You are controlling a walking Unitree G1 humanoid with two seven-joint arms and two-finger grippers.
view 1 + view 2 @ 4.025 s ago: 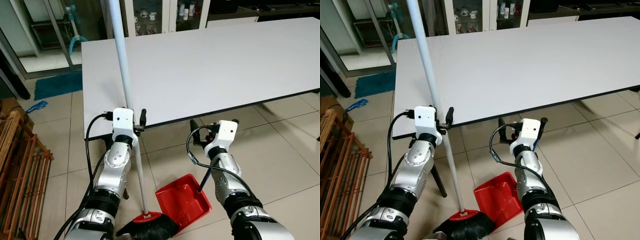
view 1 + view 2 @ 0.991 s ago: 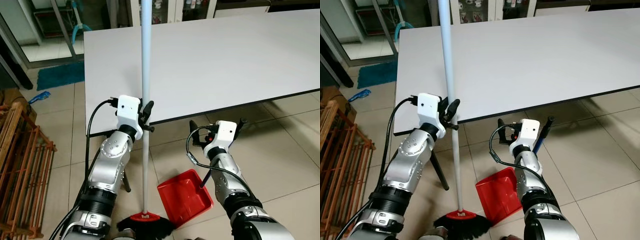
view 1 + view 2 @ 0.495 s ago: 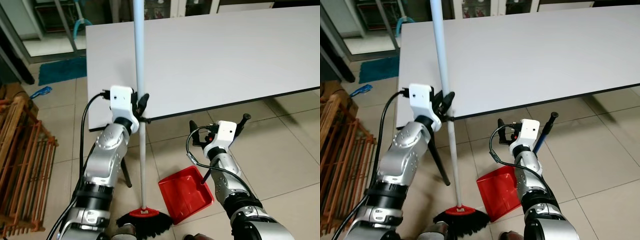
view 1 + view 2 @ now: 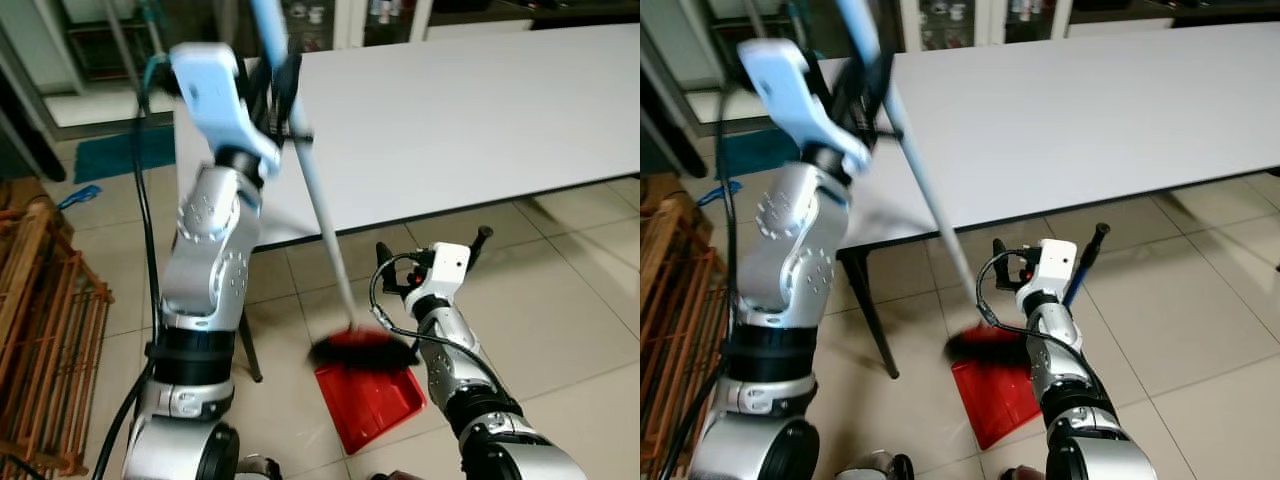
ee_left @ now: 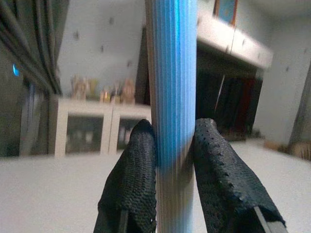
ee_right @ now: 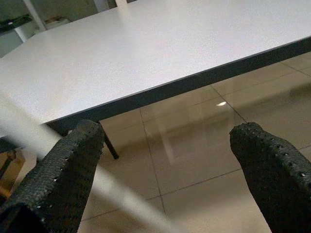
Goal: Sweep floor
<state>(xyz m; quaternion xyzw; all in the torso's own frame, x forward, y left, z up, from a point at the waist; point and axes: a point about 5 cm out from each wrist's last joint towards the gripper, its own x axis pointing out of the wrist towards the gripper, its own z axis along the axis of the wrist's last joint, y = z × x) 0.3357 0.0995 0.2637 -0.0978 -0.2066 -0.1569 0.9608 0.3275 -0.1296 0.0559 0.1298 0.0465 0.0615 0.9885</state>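
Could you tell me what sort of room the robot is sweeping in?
Probably a dining or meeting room in a home or office: a large white table stands on a beige tiled floor, with glass-fronted cabinets behind it and a wooden rack to the robot's left.

Left arm raised high, left gripper (image 5: pixel 172 145) clamped on pole (image 5: pixel 171 97). Right arm low, right gripper (image 6: pixel 165 160) fingers spread.

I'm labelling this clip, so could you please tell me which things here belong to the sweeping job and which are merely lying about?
Part of the job:
- broom, its pole gripped by the left pincer
- red dustpan, under the broom head
- right pincer, above the dustpan

Just lying about:
- white table
- wooden rack
- blue mat
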